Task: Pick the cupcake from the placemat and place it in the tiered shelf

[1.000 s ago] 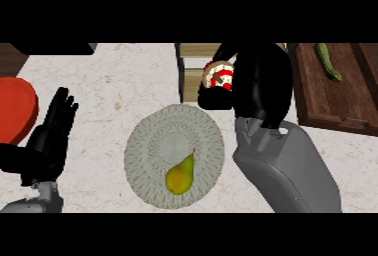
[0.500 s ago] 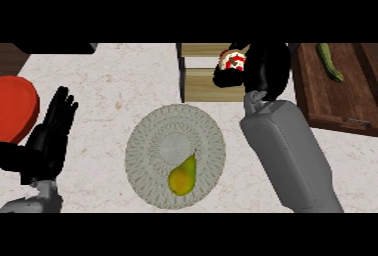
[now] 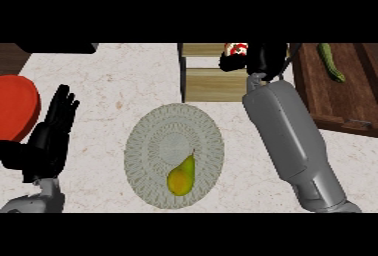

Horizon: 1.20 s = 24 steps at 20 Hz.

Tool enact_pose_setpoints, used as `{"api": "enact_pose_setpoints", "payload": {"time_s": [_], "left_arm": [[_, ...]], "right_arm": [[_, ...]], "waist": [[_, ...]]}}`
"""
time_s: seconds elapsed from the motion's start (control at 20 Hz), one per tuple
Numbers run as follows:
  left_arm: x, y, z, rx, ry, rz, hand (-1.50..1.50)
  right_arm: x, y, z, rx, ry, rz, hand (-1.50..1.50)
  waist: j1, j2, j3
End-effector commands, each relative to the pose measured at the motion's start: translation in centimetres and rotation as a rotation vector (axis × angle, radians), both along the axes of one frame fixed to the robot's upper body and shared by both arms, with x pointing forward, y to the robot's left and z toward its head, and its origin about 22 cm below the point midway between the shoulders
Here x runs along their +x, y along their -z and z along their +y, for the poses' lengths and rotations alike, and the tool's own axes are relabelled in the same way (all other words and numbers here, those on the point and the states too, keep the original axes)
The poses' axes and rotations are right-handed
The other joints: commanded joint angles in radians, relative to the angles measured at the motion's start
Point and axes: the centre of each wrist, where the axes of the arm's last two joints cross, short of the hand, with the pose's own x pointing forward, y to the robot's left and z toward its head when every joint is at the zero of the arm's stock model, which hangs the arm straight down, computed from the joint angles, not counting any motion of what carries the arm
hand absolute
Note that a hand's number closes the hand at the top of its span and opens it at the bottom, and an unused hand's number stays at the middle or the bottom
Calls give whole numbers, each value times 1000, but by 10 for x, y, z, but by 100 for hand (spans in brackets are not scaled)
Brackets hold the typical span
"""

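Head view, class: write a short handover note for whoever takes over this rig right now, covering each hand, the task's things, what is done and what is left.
Right hand: curled round the red-and-white frosted cupcake, held over the light wooden tiered shelf.
Left hand: open, resting at the view's left, beside a red plate.
Round grey woven placemat: only a yellow-green pear lies on it.
Done: cupcake lifted off the placemat and carried to the shelf.
Left: set it on a tier, release, withdraw.

right forearm extends far across the counter; right hand [image 3: 264, 59] is curled round the cupcake [image 3: 236, 50] at the far edge. left hand [image 3: 52, 131] rests near left, fingers straight.
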Motion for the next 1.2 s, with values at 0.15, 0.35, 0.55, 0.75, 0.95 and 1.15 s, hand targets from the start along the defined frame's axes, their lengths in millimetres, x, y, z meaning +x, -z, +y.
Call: {"api": "enact_pose_setpoints", "payload": {"time_s": [0.15,0.35,0.55,0.75,0.95,1.15], "left_arm": [[-1,1,-3,5,-6,11,0],[-1,4,1,-14,16,19,0],[-1,-1,11,-20,31,29,0],[1,12,-16,-8,3,-2,0],[-1,-12,6,-8,-6,30,0],[4,-8,5,4,-21,30,0]], "right_arm": [[19,11,-1,170,18,-16,-150],[36,11,-16,183,-11,49,-150],[40,12,-23,212,-47,0,-150],[37,-4,-11,248,-110,-76,-150],[32,-22,-22,369,-69,-180,-150],[23,-38,-50,378,-29,-220,-150]], "waist": [[4,0,0],[8,3,0],[5,1,0],[-2,0,0],[-12,-8,0],[-28,-12,0]]}}
